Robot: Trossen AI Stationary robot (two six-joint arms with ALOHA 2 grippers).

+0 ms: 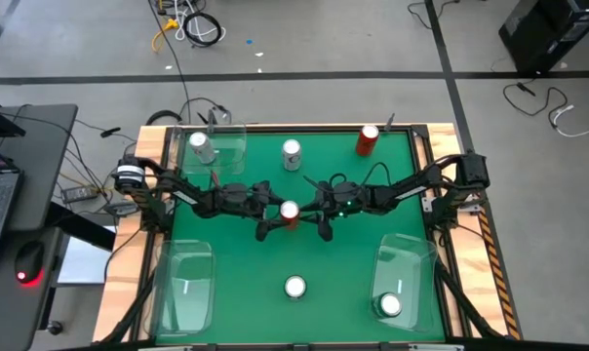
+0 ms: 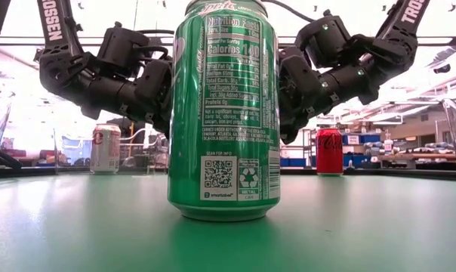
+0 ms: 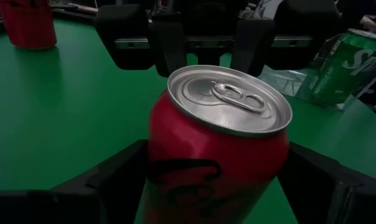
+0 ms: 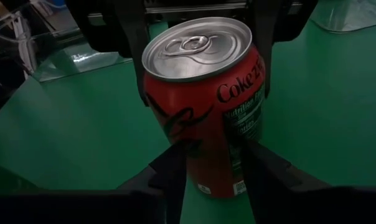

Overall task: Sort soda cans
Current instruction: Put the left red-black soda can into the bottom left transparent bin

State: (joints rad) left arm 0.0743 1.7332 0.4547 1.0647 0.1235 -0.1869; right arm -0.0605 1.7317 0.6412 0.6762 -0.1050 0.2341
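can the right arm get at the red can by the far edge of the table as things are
Probably not right away. The right gripper sits at the red can in the middle, fingers around it, the left gripper opposite. The far red can stands alone, with open mat around it.

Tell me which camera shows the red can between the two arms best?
The right wrist view: the red can fills it, lid and label clear. The left wrist view shows its lid and some black lettering, the high view only a small top; the low view hides it behind a green can.
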